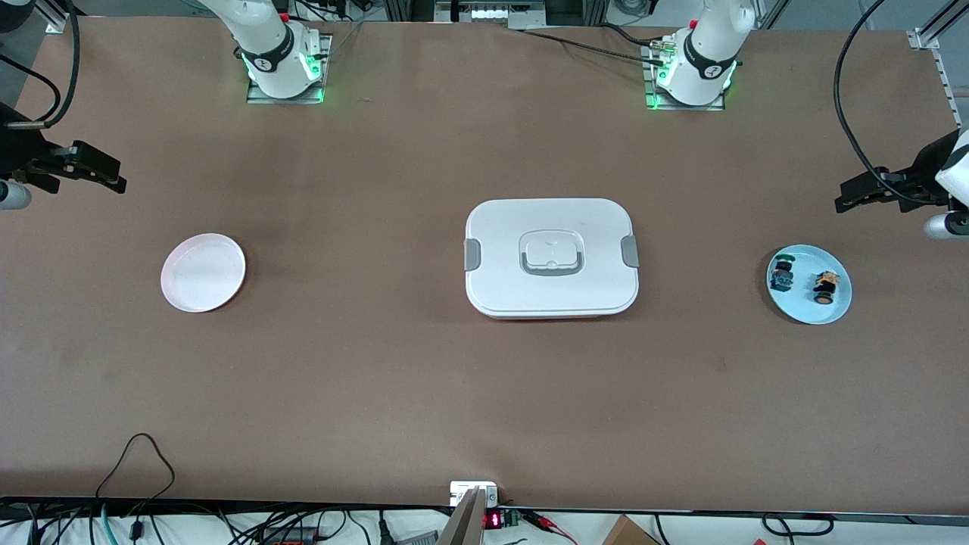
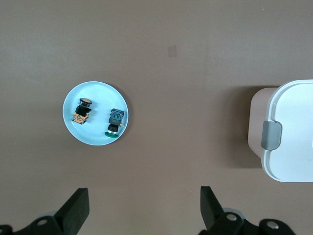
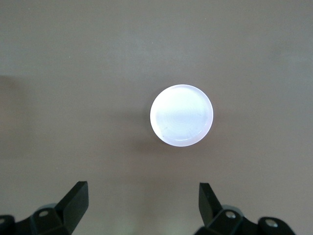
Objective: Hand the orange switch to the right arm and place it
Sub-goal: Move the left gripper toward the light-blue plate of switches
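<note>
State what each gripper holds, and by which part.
Nothing: left gripper and right gripper are open; the orange switch lies on the blue plate.

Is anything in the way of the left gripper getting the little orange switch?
Nothing visible is. The left gripper hangs open above the table, and the orange switch lies uncovered on the blue plate, apart from the green-capped switch.

A white lidded container (image 1: 551, 257) sits mid-frame on the brown desk (image 1: 378, 363). A pink plate (image 1: 203, 272) lies at frame left. At frame right, a light blue plate (image 1: 804, 306) holds a green-capped switch (image 1: 782, 275).

Matt brown table (image 1: 378, 378), smooth white plastic-looking box (image 1: 551, 303), glossy pink plate (image 1: 203, 272), perhaps plastic.
</note>
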You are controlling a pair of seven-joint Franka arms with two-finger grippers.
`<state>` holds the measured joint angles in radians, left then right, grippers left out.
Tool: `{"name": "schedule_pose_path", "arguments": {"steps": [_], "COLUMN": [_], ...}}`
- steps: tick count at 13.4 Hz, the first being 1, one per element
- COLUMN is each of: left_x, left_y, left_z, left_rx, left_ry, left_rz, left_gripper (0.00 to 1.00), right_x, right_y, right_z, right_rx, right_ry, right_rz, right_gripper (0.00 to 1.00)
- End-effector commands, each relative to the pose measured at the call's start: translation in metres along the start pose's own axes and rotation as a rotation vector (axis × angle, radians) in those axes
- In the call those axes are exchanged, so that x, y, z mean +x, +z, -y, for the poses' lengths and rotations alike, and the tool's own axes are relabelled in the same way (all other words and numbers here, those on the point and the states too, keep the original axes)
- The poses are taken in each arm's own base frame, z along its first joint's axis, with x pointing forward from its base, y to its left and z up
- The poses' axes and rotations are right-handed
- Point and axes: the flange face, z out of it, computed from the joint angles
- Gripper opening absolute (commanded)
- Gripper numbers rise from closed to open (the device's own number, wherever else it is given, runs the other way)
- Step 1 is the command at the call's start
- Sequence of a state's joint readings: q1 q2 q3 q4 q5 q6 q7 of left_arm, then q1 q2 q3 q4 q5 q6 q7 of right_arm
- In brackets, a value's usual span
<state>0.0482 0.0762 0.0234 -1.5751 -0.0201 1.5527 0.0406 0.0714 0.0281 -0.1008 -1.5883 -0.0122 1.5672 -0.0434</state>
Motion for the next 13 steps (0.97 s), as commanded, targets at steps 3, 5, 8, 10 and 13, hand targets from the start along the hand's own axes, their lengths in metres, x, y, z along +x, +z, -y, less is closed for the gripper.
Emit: {"name": "schedule_pose_path", "arguments": {"steps": [3, 5, 8, 10, 13], "left_x": [0.002, 0.002, 0.006, 0.005, 0.002], "left_y": [-0.005, -0.007, -0.005, -0.004, 0.004], "left_z": [0.0, 0.002, 0.011, 0.014, 0.012], "left_rx": [0.005, 0.002, -0.001, -0.002, 0.001], "left_ry": [-0.01, -0.015, -0.019, -0.024, -0.009], "left_rz": [0.007, 0.003, 0.005, 0.013, 0.051], "left_gripper": [1.0, 1.0, 1.0, 1.0, 1.0], "right_x": [-0.01, -0.01, -0.008, -0.007, -0.008], "right_y": [-0.002, -0.002, 0.001, 0.003, 0.003], "right_z": [0.001, 0.001, 0.001, 0.001, 0.001], "right_rx": [0.003, 0.003, 0.001, 0.001, 0.003], "right_ry": [-0.003, -0.005, -0.006, -0.003, -0.003], "right_rz": [0.011, 0.009, 0.015, 0.018, 0.02], "right_gripper": [1.0, 1.0, 1.0, 1.0, 1.0]}}
